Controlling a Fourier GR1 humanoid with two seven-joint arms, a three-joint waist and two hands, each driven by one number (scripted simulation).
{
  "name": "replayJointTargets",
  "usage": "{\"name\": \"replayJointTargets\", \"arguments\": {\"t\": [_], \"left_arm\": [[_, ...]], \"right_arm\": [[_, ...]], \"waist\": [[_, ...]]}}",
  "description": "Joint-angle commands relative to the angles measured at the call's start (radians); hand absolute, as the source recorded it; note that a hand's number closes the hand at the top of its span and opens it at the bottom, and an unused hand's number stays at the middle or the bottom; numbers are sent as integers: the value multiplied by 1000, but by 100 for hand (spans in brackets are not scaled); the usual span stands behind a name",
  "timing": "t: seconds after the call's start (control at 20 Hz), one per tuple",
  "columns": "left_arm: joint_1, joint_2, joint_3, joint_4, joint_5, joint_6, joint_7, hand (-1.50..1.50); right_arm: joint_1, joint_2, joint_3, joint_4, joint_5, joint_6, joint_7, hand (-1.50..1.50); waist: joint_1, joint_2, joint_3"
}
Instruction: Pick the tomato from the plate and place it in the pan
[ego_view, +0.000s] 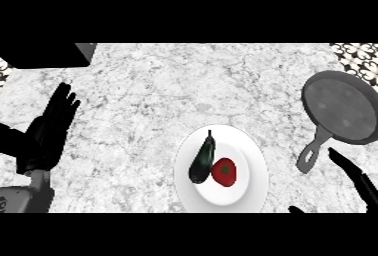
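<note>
Head view shows the counter (148, 100) from steeply above, with 2 black hands coming in from the lower edge. The left hand (50, 131) rests at the left side, fingers straight and spread, pointing up and holding nothing. The right hand (356, 176) shows only at the lower right corner as long straight fingers, also holding nothing.

The tomato (224, 172) lies on the white plate (251, 155), well to the left of the right hand and apart from it. An eggplant (202, 159) lies on the same plate, touching the tomato on the side farther from the right hand. The pan (342, 106) sits just above the right hand's fingertips, its handle (311, 152) slanting down toward the plate, just left of those fingers.
</note>
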Motion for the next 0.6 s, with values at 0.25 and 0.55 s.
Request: {"name": "replayJointTargets", "arguments": {"t": [0.25, 0.55], "left_arm": [[-43, -40, -49, -10, -39, 7, 28, 0], [-83, -66, -53, -10, -48, 24, 50, 0]], "right_arm": [[-119, -127, 54, -178, 255, 324, 451, -150], [-386, -70, 156, -106, 275, 600, 730, -150]], "waist": [[55, 10, -1], [72, 12, 0]]}}
